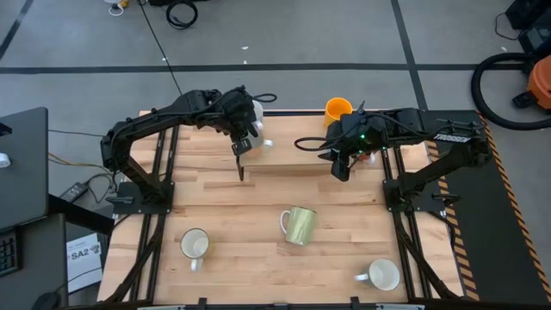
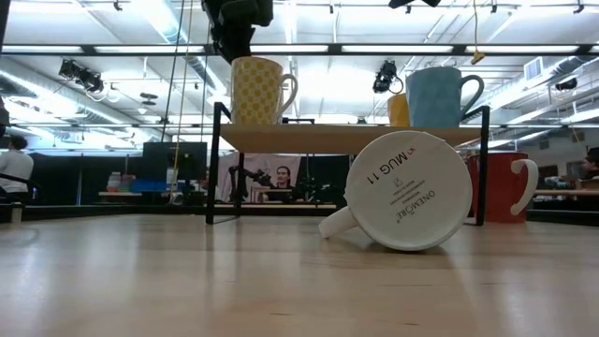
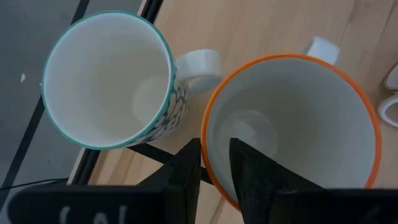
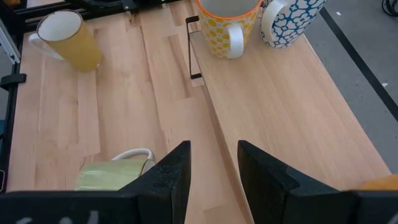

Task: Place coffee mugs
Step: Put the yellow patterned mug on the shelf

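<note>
Tipped white mug nearest. Left gripper part open astride orange-rimmed mug wall: mug stands on shelf, now draw away. Right gripper spread, empty.

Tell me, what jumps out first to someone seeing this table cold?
A mug lying on its side fills the low view, its printed base facing the camera. Behind it a raised wooden shelf carries upright mugs, and the left gripper stands part open astride the rim of the orange-rimmed mug there. The right gripper hangs open over the shelf, holding nothing.
</note>
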{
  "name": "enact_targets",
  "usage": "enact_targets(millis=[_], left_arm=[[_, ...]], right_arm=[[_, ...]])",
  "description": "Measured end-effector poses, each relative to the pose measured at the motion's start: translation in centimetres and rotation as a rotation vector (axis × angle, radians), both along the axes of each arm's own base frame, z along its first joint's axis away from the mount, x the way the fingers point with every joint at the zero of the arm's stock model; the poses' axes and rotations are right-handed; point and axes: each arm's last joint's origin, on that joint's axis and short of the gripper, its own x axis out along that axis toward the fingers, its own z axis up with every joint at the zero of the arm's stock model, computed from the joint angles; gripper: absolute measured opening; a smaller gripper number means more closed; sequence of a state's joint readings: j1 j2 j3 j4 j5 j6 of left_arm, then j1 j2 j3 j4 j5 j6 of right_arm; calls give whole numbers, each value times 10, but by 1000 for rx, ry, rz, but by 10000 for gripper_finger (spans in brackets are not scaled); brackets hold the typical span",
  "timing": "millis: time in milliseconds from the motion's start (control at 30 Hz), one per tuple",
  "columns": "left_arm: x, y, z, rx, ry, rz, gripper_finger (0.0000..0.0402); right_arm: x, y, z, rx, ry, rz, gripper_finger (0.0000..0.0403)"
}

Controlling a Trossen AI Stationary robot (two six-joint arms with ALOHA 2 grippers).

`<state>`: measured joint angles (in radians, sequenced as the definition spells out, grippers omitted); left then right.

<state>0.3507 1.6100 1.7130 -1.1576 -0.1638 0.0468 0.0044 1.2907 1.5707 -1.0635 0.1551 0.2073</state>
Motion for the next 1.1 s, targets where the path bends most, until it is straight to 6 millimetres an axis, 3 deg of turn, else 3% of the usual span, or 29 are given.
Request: enact_targets(millis=[833,1100], left_arm=[[0,0,1,-2,-6,7,91],[-10,-3,12,18,-42,11,91]], right_arm=[[0,0,0,0,0,0,137],[0,0,0,0,0,0,137]])
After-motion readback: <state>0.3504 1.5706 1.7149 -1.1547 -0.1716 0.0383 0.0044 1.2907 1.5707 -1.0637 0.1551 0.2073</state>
